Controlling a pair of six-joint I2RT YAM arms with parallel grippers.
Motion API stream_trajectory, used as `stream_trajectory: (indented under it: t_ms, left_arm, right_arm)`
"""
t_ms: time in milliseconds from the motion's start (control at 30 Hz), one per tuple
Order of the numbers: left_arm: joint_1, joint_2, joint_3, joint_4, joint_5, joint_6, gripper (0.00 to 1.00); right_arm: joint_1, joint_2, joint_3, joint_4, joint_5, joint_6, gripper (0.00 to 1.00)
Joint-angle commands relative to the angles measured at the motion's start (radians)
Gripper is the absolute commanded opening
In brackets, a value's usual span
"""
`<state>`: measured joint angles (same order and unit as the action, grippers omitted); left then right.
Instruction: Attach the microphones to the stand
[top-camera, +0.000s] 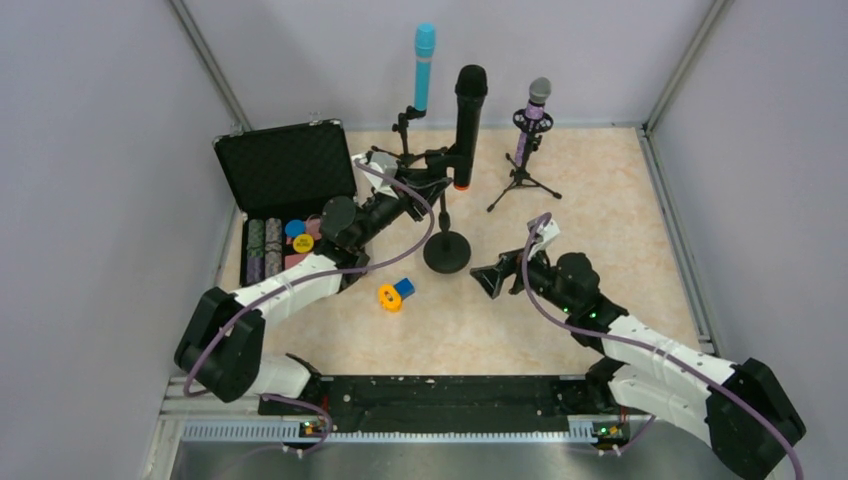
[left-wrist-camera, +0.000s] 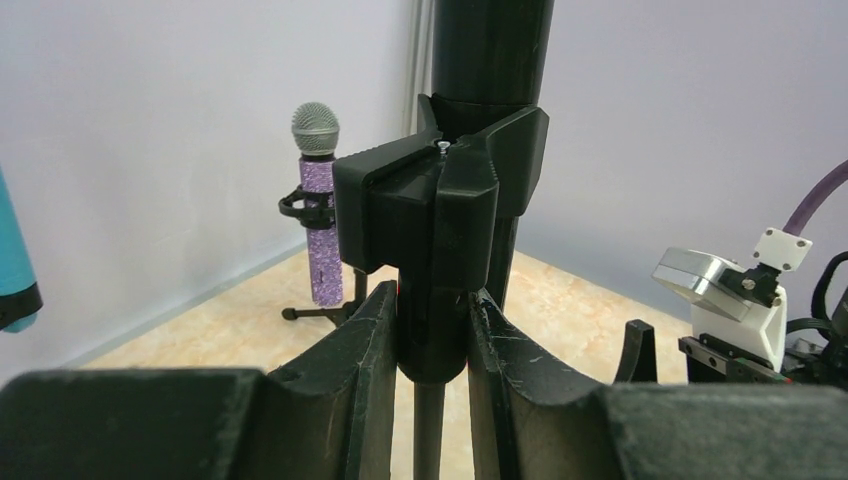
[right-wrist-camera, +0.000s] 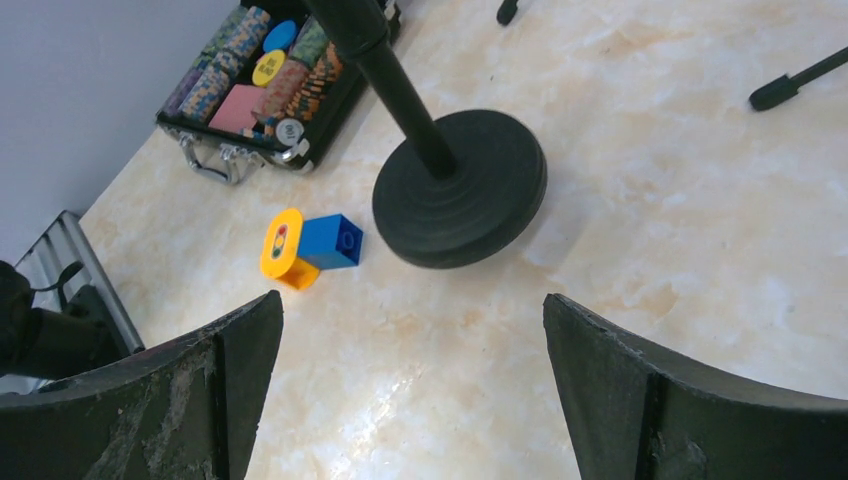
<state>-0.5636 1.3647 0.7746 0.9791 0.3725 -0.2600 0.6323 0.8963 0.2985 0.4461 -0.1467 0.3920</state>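
The black microphone (top-camera: 469, 110) with an orange end (top-camera: 461, 185) stands upright in the clip of the round-base stand (top-camera: 446, 250). My left gripper (top-camera: 437, 183) is shut on that clip's lower joint (left-wrist-camera: 432, 335), just above the pole; the black microphone (left-wrist-camera: 490, 50) rises above it. The light-blue microphone (top-camera: 425, 65) stands in a small stand at the back. The glittery purple microphone (top-camera: 533, 115) sits in a tripod stand (top-camera: 522, 182) and also shows in the left wrist view (left-wrist-camera: 319, 215). My right gripper (top-camera: 487, 279) is open and empty above the floor (right-wrist-camera: 412, 310), near the stand's base (right-wrist-camera: 460, 190).
An open black case (top-camera: 285, 170) with poker chips (right-wrist-camera: 270, 75) lies at the left. A small orange-and-blue object (top-camera: 394, 294) lies on the floor left of the round base, also in the right wrist view (right-wrist-camera: 305, 245). Grey walls enclose three sides.
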Motion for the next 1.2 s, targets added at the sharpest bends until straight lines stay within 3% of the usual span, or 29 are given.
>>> stream_trajectory:
  t_ms: [0, 433, 833, 1167]
  left_arm:
    - [0.029, 0.016, 0.037, 0.203, -0.020, -0.018, 0.00]
    - [0.061, 0.153, 0.114, 0.297, -0.033, 0.027, 0.00]
    - [0.064, 0.312, 0.152, 0.485, 0.027, 0.018, 0.00]
    - [0.064, 0.336, 0.106, 0.438, 0.039, 0.074, 0.00]
  right_arm:
    - [-0.044, 0.027, 0.059, -0.010, -0.124, 0.062, 0.99]
    - [-0.114, 0.055, 0.045, 0.000, -0.154, 0.095, 0.99]
    - [-0.123, 0.026, 0.019, 0.025, -0.142, 0.081, 0.99]
    - [-0.124, -0.008, 0.001, 0.054, -0.157, 0.072, 0.99]
